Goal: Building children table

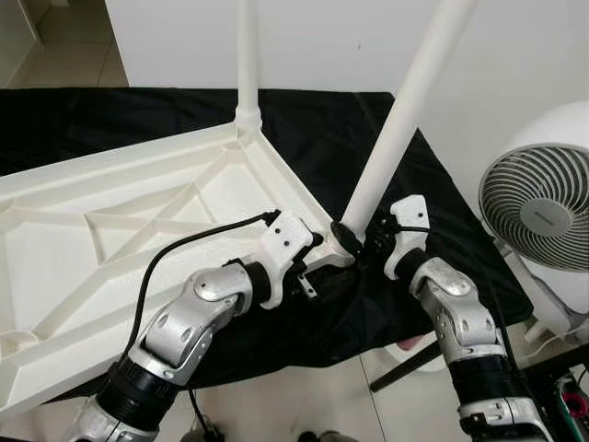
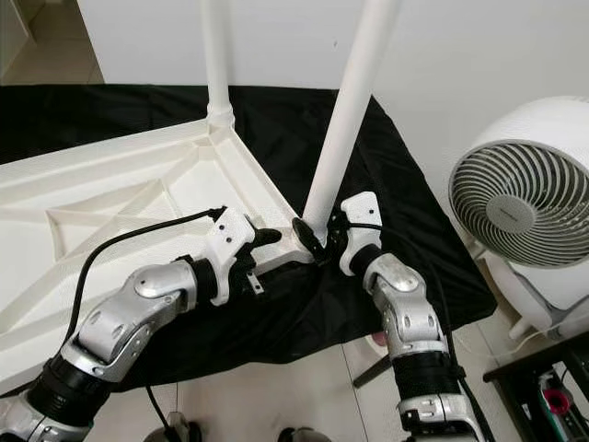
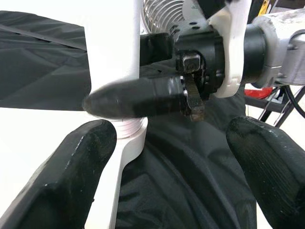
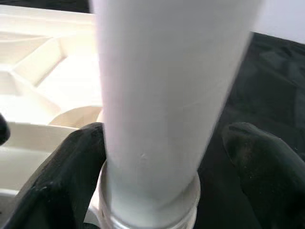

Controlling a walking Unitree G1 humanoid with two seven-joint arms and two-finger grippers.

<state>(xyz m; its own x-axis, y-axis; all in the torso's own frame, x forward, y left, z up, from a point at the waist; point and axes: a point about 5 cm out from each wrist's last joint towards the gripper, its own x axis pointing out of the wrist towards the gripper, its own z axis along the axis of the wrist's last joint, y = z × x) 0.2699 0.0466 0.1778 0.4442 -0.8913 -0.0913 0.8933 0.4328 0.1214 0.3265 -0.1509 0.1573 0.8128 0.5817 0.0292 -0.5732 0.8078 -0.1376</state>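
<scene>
Since our right gripper (image 1: pixel 354 241) only straddles the leaning leg (image 1: pixel 396 129) at the upside-down tabletop's (image 1: pixel 110 230) near right corner, fingers spread, and the left gripper (image 1: pixel 317 247) waits open alongside, we could cross-thread it.

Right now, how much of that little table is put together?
One leg already stands in the far corner of the upturned tabletop. The second leg is in hand: the right gripper is around its base at the near corner, the left gripper beside it. Other corners look legless.
</scene>
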